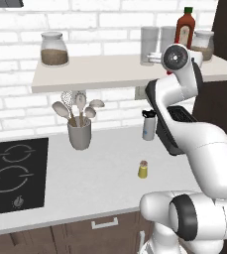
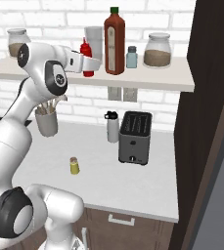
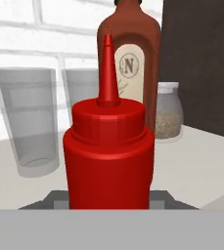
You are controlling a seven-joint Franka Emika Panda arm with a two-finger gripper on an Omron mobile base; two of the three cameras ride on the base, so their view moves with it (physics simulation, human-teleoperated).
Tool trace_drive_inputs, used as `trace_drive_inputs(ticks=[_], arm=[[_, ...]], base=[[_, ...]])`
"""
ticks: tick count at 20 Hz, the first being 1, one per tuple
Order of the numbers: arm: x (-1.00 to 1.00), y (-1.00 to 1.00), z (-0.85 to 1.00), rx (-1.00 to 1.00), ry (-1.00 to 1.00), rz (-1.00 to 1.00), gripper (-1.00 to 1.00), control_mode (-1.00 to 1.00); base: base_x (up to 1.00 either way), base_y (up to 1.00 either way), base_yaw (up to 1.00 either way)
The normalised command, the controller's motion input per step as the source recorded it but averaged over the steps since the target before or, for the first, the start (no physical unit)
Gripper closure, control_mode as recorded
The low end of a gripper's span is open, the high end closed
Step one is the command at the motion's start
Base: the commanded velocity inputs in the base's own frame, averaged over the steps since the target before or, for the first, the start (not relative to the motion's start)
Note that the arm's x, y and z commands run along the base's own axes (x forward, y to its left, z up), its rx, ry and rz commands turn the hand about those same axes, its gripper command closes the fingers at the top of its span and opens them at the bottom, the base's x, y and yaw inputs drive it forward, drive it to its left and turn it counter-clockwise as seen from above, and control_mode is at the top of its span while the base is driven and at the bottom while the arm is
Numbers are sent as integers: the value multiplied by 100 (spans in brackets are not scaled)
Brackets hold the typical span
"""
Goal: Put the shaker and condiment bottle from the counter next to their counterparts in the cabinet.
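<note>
Two things could go wrong on the shelf. The sauce bottle stands just at 3 o'clock of the red bottle, so a sideways nudge could topple it. The hand appears shut on the red bottle; releasing above the slab would tip it. The shaker waits on the bench.

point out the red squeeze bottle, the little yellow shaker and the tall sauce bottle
red squeeze bottle [image 3: 108, 161]: hand view, on its wide red body
yellow shaker [image 2: 74, 167]: right base view, on its yellow side below the tan cap
tall sauce bottle [image 2: 114, 46]: right base view, on its label
</note>
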Motion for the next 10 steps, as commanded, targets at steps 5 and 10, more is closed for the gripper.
trace_drive_inputs(ticks=[5,10], arm=[[10,-2,-9,0,0,0,100,-100],[10,-2,-7,0,-1,0,100,-100]], base=[[0,0,0],[0,0,0]])
